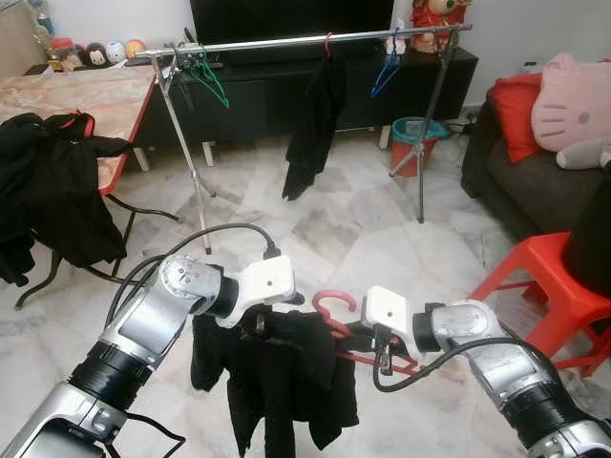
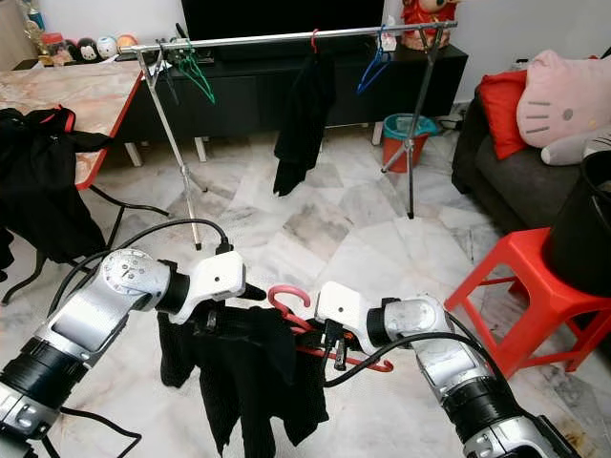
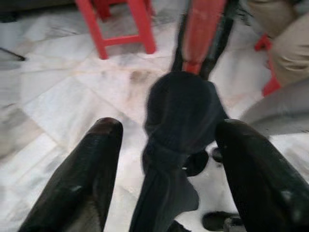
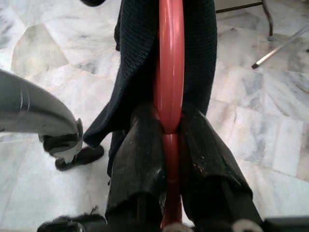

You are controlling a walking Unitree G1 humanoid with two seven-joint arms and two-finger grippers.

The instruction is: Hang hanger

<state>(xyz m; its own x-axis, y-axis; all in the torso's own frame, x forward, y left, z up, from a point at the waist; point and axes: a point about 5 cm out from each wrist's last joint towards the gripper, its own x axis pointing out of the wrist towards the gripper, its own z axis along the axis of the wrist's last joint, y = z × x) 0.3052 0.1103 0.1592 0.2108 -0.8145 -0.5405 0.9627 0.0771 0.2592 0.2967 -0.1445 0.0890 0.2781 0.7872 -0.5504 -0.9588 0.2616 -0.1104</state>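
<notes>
Close before the robot's chest, the right gripper (image 4: 166, 130) is clamping its fingers (image 4: 140, 159) tight on the red hanger (image 4: 168, 63), gripping the plastic bar just beside the spot where the black garment (image 1: 277, 382) is draping over it, while the hanger's hook (image 1: 334, 301) is curling up between the two wrists. On the other side, the left gripper (image 3: 169, 159) is holding its fingers (image 3: 82, 179) spread apart, with a bunched fold of the dark cloth sitting in the gap between them but not pinched. Beyond the arms, marble floor (image 1: 353, 229) is lying between the robot and the clothes rail (image 1: 286, 42), which is standing well apart from the hanger on its tripod legs in front of the dark TV cabinet (image 1: 258, 91). On the rail, a black garment on a red hook (image 1: 310, 124), a green hanger (image 1: 205, 76) and a blue hanger (image 1: 387, 72) are already hanging, with bare stretches of bar between them. To do this step well, the robot is probably needing to walk closer, keep the right grip firm so the loaded hanger is not swinging, raise the hook above the bar over a bare stretch, and lower it on before loosening. A red stool (image 1: 549, 286) is standing near on the right, so the approach is best kept to the open floor
</notes>
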